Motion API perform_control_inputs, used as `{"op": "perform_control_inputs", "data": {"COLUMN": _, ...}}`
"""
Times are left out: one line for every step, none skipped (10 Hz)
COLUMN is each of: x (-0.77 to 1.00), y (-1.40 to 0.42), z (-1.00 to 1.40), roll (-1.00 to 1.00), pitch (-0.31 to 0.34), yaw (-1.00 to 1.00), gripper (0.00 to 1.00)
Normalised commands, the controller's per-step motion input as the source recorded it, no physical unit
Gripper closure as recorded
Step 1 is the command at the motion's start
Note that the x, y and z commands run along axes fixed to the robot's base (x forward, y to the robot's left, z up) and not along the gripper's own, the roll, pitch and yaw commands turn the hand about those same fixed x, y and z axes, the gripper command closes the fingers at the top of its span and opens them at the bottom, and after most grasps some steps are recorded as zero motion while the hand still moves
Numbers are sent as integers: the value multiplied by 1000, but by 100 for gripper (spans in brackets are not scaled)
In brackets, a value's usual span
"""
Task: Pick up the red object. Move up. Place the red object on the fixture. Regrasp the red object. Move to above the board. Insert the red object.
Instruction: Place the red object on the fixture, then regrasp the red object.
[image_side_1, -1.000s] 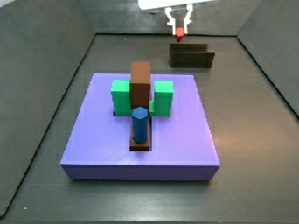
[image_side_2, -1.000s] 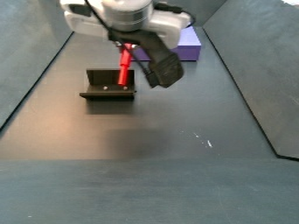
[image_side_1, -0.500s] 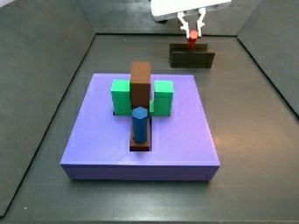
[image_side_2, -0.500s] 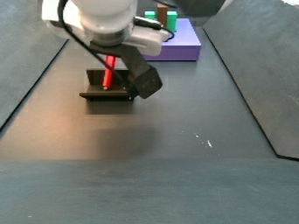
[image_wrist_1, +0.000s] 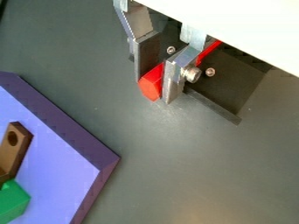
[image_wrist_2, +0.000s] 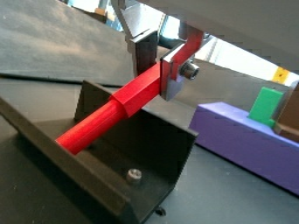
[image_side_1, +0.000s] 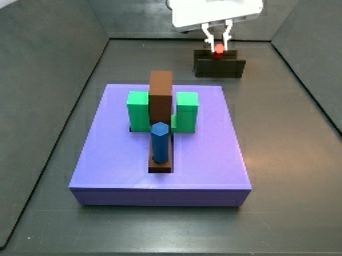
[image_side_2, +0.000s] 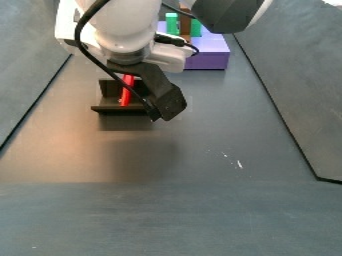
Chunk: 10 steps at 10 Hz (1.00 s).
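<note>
My gripper (image_wrist_1: 156, 86) is shut on the red object (image_wrist_1: 153, 85), a thin bright-red peg, held directly over the fixture (image_side_1: 219, 68). In a wrist view the peg (image_wrist_2: 111, 115) slants down from the fingers (image_wrist_2: 177, 70) into the fixture's recess (image_wrist_2: 111, 179), its low end close to the dark wall. In a side view the gripper (image_side_1: 218, 42) hangs at the far end of the floor with the peg (image_side_1: 218, 48) at the fixture's top. In a side view the arm hides the right end of the fixture (image_side_2: 118, 104); the peg (image_side_2: 128, 94) shows. The board (image_side_1: 160, 150) lies nearer.
On the board stand green blocks (image_side_1: 140, 110), a tall brown block (image_side_1: 162, 95) and a blue hexagonal peg (image_side_1: 160, 143) in a dark slot. Dark walls enclose the floor on both sides. The board's corner (image_wrist_1: 47, 149) shows beside the gripper in a wrist view.
The gripper has come down and moved over the fixture with the red peg. The peg's lower end now sits in the fixture's recess.
</note>
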Motion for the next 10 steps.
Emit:
{"op": "perform_control_inputs", "data": {"x": 229, "y": -111, "z": -129, "roll": 126, "pitch": 57, "yaw": 291, "gripper": 100}}
{"op": "perform_control_inputs", "data": {"x": 217, "y": -66, "z": -131, "roll": 66, "pitch": 37, "yaw": 286, "gripper": 100}}
{"op": "perform_control_inputs", "data": {"x": 263, "y": -80, "z": -100, "roll": 57, "pitch": 54, "yaw": 346, "gripper": 100}}
{"op": "perform_control_inputs", "data": {"x": 229, "y": -14, "z": -111, "roll": 0, "pitch": 23, "yaw": 283, "gripper": 100}}
{"op": "perform_control_inputs", "data": {"x": 0, "y": 0, "z": -60, "roll": -31, "pitch": 0, "yaw": 6, "gripper": 100}}
{"op": "perform_control_inputs", "data": {"x": 0, "y": 0, "z": 0, "roll": 0, "pitch": 0, "yaw": 0, "gripper": 100}}
{"op": "perform_control_inputs", "data": {"x": 0, "y": 0, "z": 0, "roll": 0, "pitch": 0, "yaw": 0, "gripper": 0}}
{"op": "perform_control_inputs", "data": {"x": -14, "y": 0, "z": 140, "roll": 483, "pitch": 0, "yaw": -34, "gripper": 0}}
{"op": "perform_control_inputs", "data": {"x": 0, "y": -49, "z": 451, "roll": 717, "pitch": -6, "yaw": -37, "gripper": 0}}
{"op": "perform_control_inputs", "data": {"x": 0, "y": -11, "z": 517, "roll": 849, "pitch": -43, "yaw": -34, "gripper": 0}}
